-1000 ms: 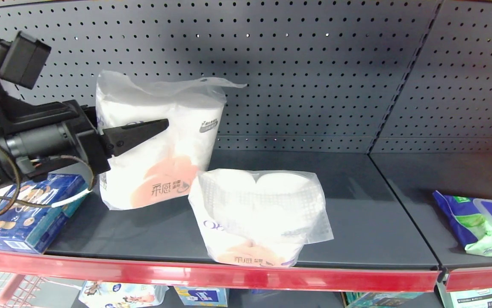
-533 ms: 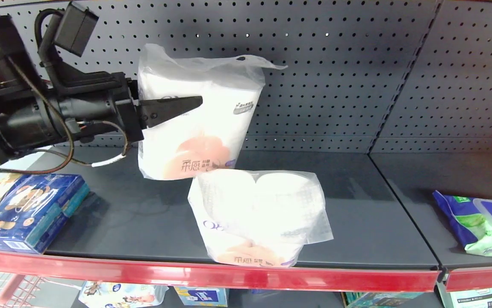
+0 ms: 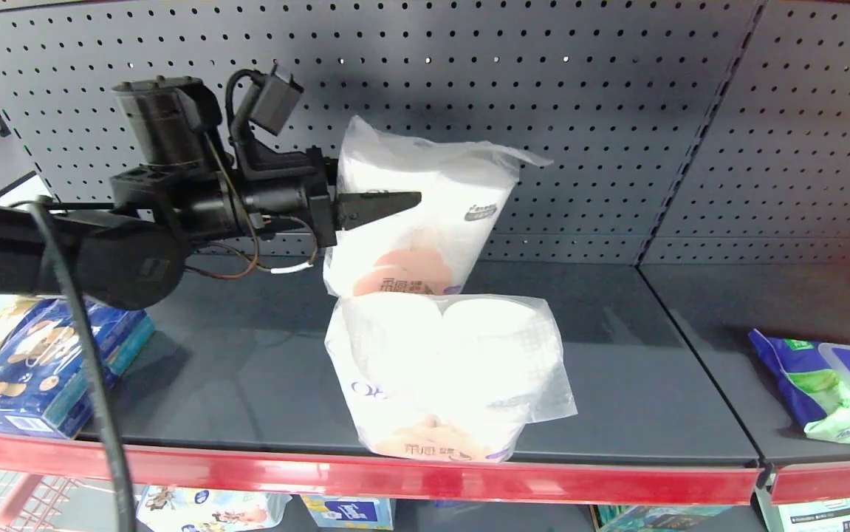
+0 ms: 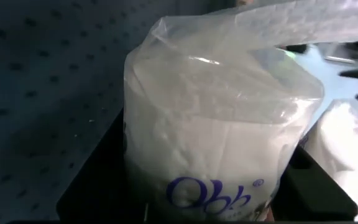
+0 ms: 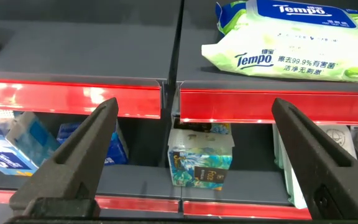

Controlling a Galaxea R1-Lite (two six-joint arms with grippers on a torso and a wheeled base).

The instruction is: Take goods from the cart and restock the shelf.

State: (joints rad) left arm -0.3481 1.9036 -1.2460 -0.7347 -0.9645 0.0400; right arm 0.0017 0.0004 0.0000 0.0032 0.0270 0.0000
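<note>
Within the last second the left pincer (image 3: 401,205) has carried the toilet-paper pack (image 3: 425,222) toward the robot's right, away from the blue biscuit box (image 3: 40,369). The pack is a clear bag of white rolls with orange-pink print low on its front and a loose, crumpled top flaring above. It hangs nearly upright, clamped between the pincer's black fingers, close to the pegboard (image 3: 617,111). Its lower edge sits just behind the top of a second pack (image 3: 447,369), which stands at the front of the shelf (image 3: 247,369). The right pincer (image 5: 197,168) is spread wide before the red shelf edge, below a green wet-wipes pack (image 5: 284,37).
</note>
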